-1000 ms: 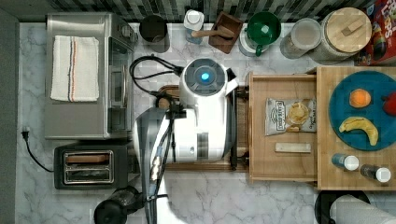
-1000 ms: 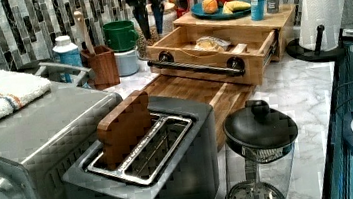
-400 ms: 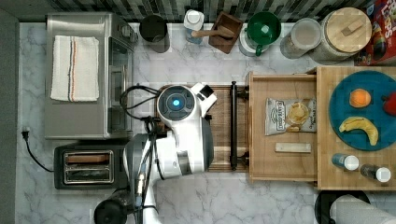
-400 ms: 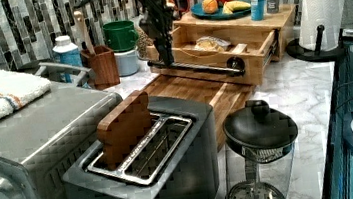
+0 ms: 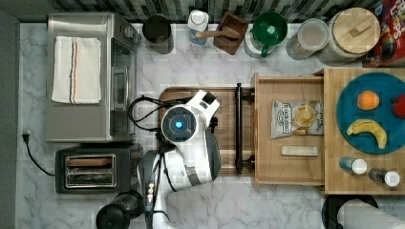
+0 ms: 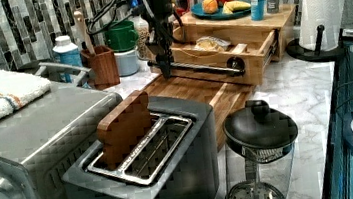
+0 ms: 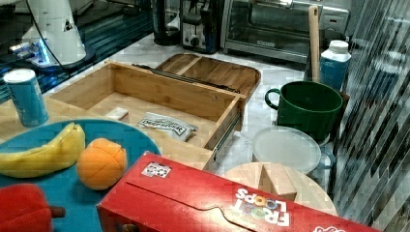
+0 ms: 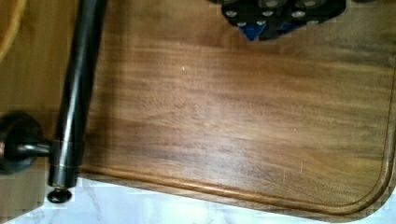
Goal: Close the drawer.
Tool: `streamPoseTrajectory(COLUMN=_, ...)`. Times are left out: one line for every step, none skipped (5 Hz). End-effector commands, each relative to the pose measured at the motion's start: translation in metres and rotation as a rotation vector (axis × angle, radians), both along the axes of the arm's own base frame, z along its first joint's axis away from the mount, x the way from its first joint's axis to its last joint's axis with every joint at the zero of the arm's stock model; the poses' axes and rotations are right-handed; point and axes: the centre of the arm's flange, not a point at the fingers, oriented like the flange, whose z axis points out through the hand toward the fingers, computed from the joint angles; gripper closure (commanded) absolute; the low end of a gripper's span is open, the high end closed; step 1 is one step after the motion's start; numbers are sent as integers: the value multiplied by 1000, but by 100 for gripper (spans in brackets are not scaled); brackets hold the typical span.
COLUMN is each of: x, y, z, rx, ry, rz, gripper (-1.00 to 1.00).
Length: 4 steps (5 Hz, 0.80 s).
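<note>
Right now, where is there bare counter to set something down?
Bare marble lies between the oven and cutting board, and in front of the drawer toward the paper towels. The back row by the green mug is crowded, and the arm overhangs the board.

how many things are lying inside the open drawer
2: a snack bag mid-drawer, and a small pale bar nearer the top view's bottom. Nothing else shows.

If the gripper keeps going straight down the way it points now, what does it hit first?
Most likely the dark cutting board: the gripper points down at it, just beside the drawer's black bar handle. The gap to the handle is hard to judge.
</note>
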Motion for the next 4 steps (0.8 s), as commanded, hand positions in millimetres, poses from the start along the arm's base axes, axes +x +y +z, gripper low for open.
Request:
streamPoseTrajectory(x=6, y=-49, z=-30, rx=-13, ry=44, rz=44, gripper=100)
streamPoseTrajectory(x=14, y=-67, z=-29, rx=-23, ry=48, rz=46, gripper=100)
streamPoseTrajectory(x=18, y=-90, z=-24, rx=-33, ry=49, rz=54, gripper=100)
streamPoseTrajectory(x=23, y=-107, z=-14, rx=-68, ry=27, rz=69, gripper=100)
